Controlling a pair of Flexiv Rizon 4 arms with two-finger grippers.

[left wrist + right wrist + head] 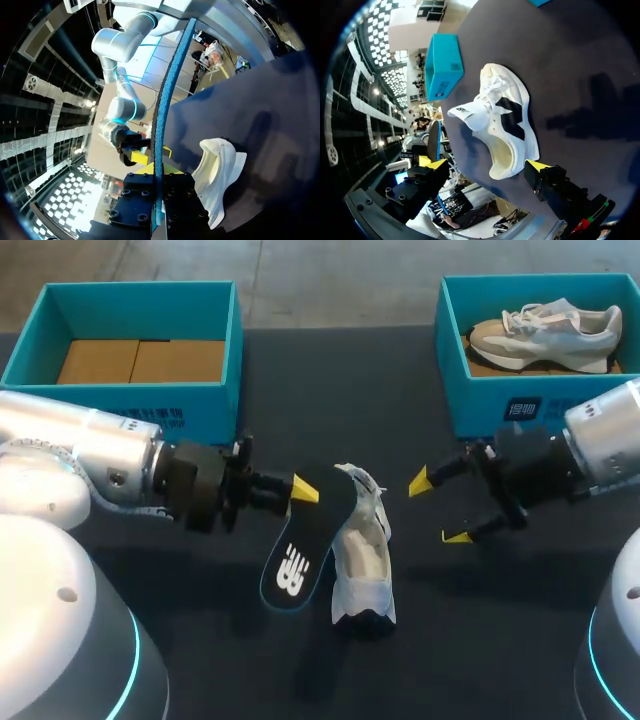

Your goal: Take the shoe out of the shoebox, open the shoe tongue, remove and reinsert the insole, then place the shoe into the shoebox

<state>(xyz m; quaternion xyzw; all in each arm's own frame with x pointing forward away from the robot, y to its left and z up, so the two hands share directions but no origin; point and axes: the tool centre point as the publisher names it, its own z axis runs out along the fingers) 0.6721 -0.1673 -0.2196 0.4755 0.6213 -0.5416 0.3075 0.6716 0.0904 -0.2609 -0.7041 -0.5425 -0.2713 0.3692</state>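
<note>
Black tabletop (480,640): left jaws grasp insole (298,558) beside shoe (362,560); right jaws released. Only head view shows both shoeboxes (140,400) clearly.

A white logo mark stands on the black insole (292,565) at the table's middle, small dark print too fine to read sits on the near walls of the left shoebox (120,400) and the right shoebox (480,405), and the white shoe's tongue (470,110) bears a small unreadable tag.
</note>
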